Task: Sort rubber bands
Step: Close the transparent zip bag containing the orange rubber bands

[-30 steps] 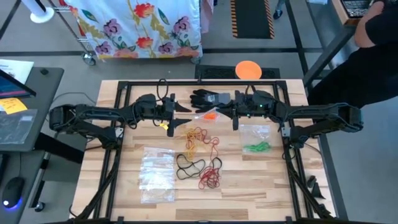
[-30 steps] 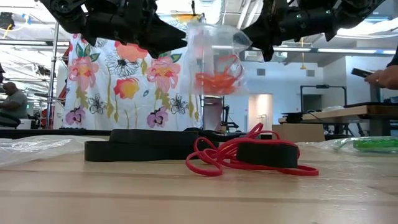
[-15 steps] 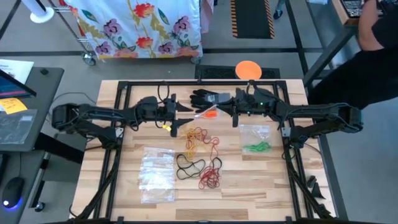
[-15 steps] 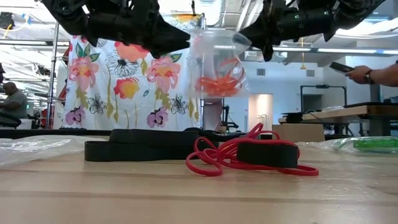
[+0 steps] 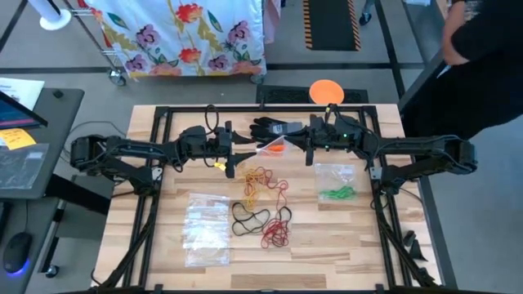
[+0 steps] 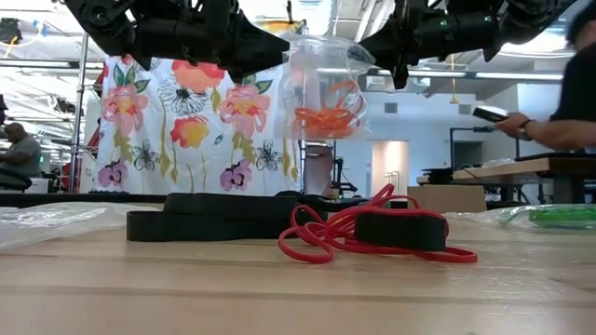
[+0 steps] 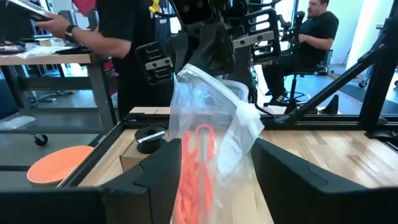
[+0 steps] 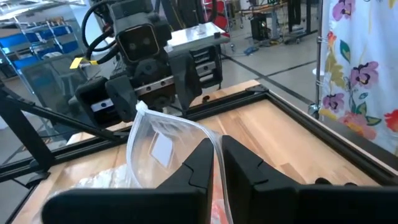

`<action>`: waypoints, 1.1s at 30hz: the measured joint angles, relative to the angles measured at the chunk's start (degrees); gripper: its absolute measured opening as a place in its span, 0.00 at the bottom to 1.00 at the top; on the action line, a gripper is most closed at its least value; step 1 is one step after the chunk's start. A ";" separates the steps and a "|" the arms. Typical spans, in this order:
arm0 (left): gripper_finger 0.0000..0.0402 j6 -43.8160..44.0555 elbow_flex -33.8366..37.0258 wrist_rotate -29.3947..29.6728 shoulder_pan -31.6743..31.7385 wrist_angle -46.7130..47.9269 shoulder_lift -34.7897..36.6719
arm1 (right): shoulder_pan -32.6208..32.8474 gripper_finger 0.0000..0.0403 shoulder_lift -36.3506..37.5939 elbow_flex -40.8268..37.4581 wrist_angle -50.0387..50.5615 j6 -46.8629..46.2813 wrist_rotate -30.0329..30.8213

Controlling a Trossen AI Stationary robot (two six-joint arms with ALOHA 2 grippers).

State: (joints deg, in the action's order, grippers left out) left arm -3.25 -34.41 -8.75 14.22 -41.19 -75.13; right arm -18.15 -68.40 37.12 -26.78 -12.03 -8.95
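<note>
Wooden slats make up the table (image 5: 343, 237) in the high view. At its 12 o'clock edge the 2 arms meet over a clear plastic bag (image 5: 271, 148) holding orange rubber bands (image 5: 276, 150). The left gripper (image 5: 234, 155) comes in from 9 o'clock, the right gripper (image 5: 308, 149) from 3 o'clock. A black glove (image 5: 274, 128) lies just behind the bag. Loose rubber bands (image 5: 263, 204) in yellow, red and black sit at the table's centre. A bag with green bands (image 5: 336, 193) lies toward 3 o'clock, and a stack of empty clear bags (image 5: 206, 229) toward 8 o'clock. An orange disc (image 5: 326, 91) rests on the floor beyond 12 o'clock, beside a person in dark clothes (image 5: 482, 57).

Low view: the bag (image 6: 324, 88) hangs in the air between both grippers, orange bands (image 6: 326, 116) bunched inside. Black bands (image 6: 219, 223) and red bands (image 6: 345, 237) lie in front on the wood. A floral cloth (image 6: 196, 121) hangs in the left half of the background.

Left wrist view: the left fingers (image 7: 158, 165) stand wide, one on each side of the bag (image 7: 214, 134), and the orange bands (image 7: 196, 158) hang between them.

Right wrist view: the right fingers (image 8: 202, 158) are pressed narrow, pinching the bag's top edge (image 8: 171, 134). No writing can be read anywhere.
</note>
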 joint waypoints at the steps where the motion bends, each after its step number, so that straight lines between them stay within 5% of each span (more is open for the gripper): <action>1: 0.48 0.00 0.00 0.00 0.00 -0.30 0.00 | 0.00 0.08 0.00 0.00 -0.13 -0.01 0.00; 18: 0.47 0.93 -1.34 0.68 0.00 -3.32 0.00 | 0.15 0.08 0.00 0.00 -4.75 -0.36 1.51; 28: 0.25 2.40 -2.29 1.07 0.00 -2.82 0.00 | 0.13 0.08 0.00 0.00 -6.44 -2.02 1.51; 33: 0.22 2.84 -2.29 1.07 0.00 -2.90 0.00 | 0.13 0.08 0.00 0.00 -7.96 -2.23 1.51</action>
State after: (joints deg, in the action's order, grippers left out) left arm -0.40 -36.71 -7.68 14.22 -44.10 -75.13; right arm -18.02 -68.40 37.12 -34.74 -14.26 -7.44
